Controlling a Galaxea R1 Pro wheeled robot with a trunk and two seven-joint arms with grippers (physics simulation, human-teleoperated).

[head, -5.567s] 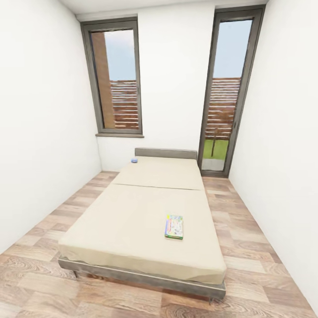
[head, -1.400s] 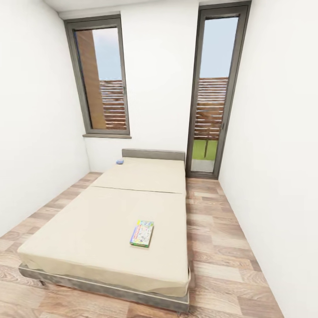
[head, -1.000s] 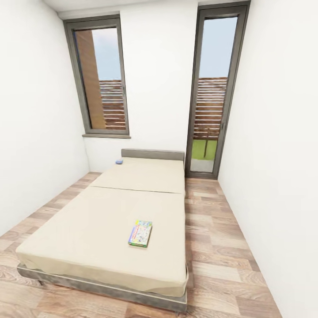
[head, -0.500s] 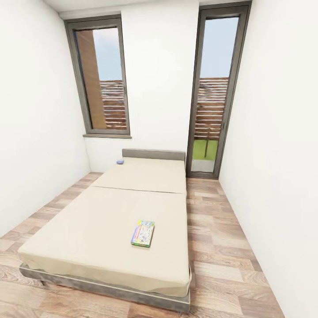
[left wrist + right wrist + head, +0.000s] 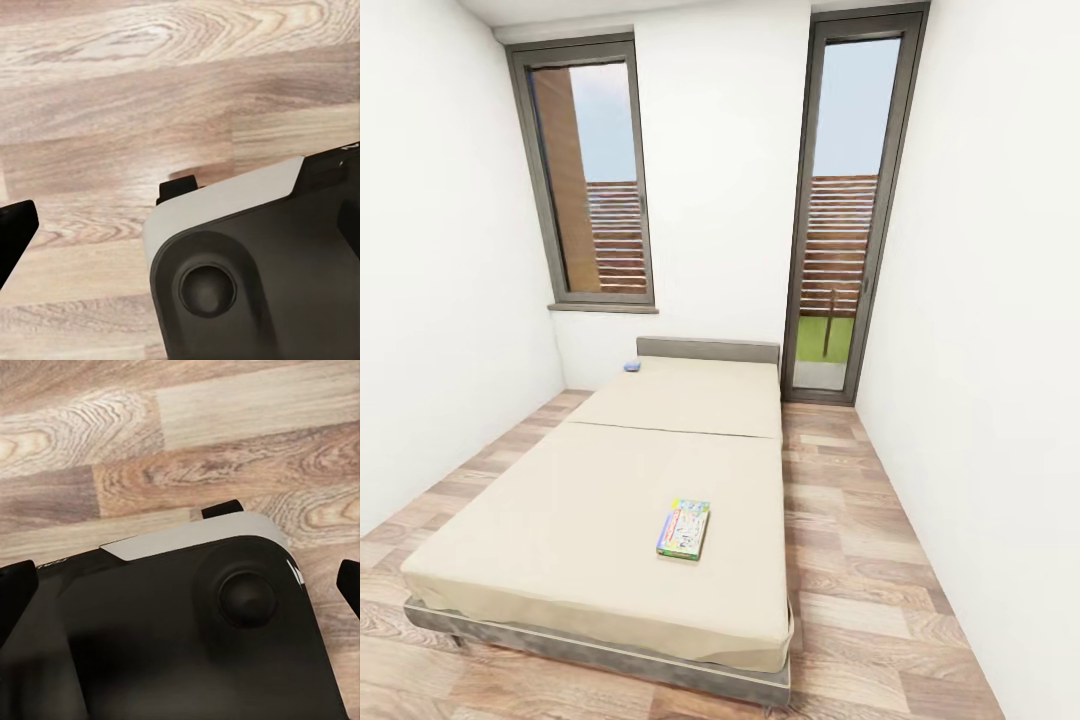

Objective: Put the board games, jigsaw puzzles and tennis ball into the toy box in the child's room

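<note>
Currently facing the bed (image 5: 610, 520) from just off its foot, no arm reaching yet. Green board game (image 5: 683, 529) lies flat on the mattress near the foot edge, toward the right-hand side, long axis running roughly up the bed. Small blue board game (image 5: 631, 366) sits far off at the head end, at the left corner just before the headboard (image 5: 707, 350). The two are well apart — two separate fetches, I judge.

Both wrist views look down at wood floor (image 5: 112, 90) and the robot's own dark base (image 5: 187, 637); arms seem tucked low. Dark fingertips show at both edges of the left wrist view, and fingertips (image 5: 15, 589) at both edges of the right wrist view. That spacing suggests both pairs of jaws are spread. Nothing held in either.

Step in hand, as I read it: close on the green box first.
- Roll in along the floor strip by the bed's right edge, so the box falls within reach without leaning over the mattress.
- Flat box on soft bedding — likely best pinched across its short width, coming down from above.
- Risk: pressing it into the mattress, or nudging it away from the edge.
</note>
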